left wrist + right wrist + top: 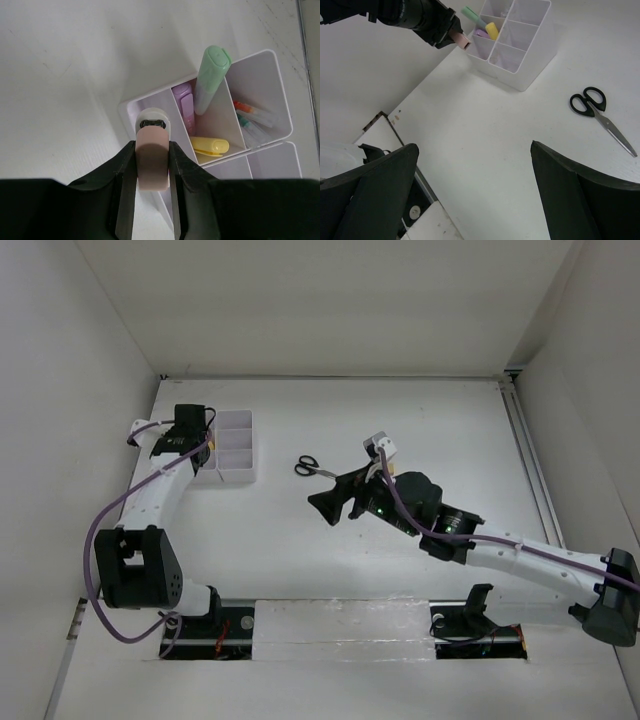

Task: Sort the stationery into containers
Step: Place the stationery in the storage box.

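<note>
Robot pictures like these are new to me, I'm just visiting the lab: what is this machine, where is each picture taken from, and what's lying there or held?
Two robot arms stand on a white table. The top picture looks down from above; the other two come from a camera on each wrist. The left gripper pinches a pink stapler by a white tray holding green, purple and yellow highlighters and some pens. The right gripper is open and empty. Black scissors lie on the table.

White table (400,420) fills the view, matte, evenly lit, shadows soft. Plain white panels box it in: left wall (60,390), back wall (330,300), right wall (600,390). A metal rail (526,450) runs along the table's right edge.
</note>
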